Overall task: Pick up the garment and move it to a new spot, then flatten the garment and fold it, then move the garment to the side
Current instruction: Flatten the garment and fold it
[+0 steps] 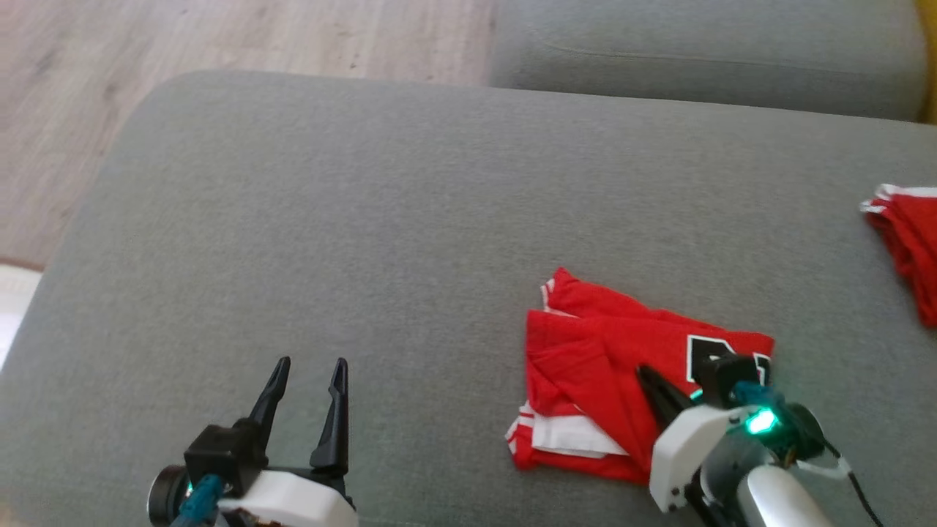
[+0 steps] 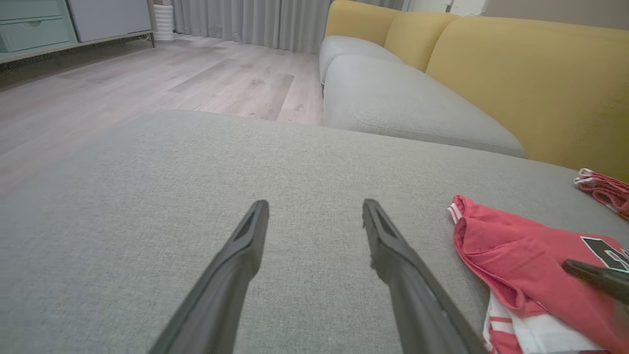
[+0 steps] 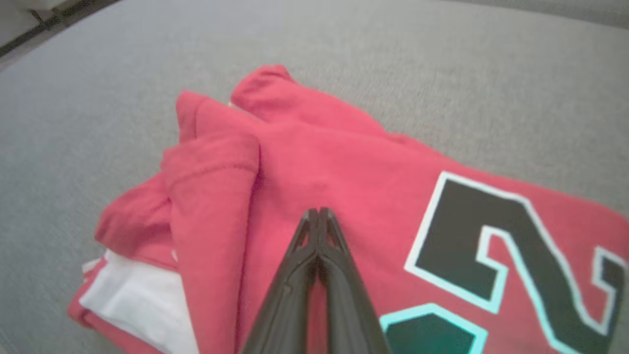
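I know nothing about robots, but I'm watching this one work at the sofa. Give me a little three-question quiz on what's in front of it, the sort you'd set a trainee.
1. Multiple choice: what does the red garment lie on? A) a grey cushion B) a kitchen table C) a metal tray.
2. True or false: the left fingers are pressed together.
3. Fill in the blank: the right fingers are ___, with their tips over the garment's red cloth.

Key: 1 A. 2 false, they stand apart over bare cushion. 3 shut.
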Tool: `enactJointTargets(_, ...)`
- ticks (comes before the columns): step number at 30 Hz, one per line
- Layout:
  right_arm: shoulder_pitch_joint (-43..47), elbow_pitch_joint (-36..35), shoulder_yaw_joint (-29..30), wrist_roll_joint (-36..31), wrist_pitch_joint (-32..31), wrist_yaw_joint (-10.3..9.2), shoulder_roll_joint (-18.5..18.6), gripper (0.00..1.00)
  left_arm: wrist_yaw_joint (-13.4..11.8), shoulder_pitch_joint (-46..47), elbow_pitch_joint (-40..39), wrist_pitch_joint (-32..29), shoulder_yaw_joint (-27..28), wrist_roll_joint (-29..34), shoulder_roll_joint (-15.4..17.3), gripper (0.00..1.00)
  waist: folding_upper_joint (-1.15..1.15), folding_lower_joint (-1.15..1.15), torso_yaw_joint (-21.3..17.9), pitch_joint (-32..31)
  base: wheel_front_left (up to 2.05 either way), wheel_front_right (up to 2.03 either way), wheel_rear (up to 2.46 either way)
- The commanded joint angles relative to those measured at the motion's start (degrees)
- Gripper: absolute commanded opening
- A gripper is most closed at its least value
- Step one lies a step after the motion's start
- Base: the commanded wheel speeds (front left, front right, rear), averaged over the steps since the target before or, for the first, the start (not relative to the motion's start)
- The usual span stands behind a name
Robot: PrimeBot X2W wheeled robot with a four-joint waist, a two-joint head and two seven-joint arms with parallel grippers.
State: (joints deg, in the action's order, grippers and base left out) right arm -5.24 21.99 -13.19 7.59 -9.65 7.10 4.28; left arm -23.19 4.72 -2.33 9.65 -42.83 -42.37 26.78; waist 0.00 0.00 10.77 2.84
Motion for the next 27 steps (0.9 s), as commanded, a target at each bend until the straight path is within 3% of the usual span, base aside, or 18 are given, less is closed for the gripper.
enactJointTargets(1, -2.1, -0.7, -1.5, -0.4, 1.0, 0.39, 1.0, 0.0, -0.1, 3.4, -1.6, 0.6, 2.2, 0.2, 1.2, 1.0, 0.0, 0.0, 1.3, 0.5, 0.0, 0.0, 0.0)
enactJointTargets(11, -4.6, 5.1, -8.5, 1.5, 4.3, 0.39, 1.8, 0.0, -0.4, 3.2, -2.0, 0.8, 2.4, 0.1, 1.6, 1.0, 0.0, 0.0, 4.3, 0.8, 0.0, 0.0, 0.0)
enactJointTargets(23, -4.6, 1.5, -23.7, 5.1, 4.5, 0.39, 1.6, 0.0, -1.1, 3.0, -2.7, 0.7, 2.3, 0.2, 1.8, 1.0, 0.0, 0.0, 3.0, 0.8, 0.0, 0.0, 0.0)
enactJointTargets(27, -5.0, 0.1, -24.7, 6.1, 6.2, 0.39, 2.2, 0.0, -1.3, 2.7, -2.7, 0.7, 2.4, 0.0, 2.0, 1.0, 0.0, 0.0, 1.9, 0.3, 0.0, 0.0, 0.0)
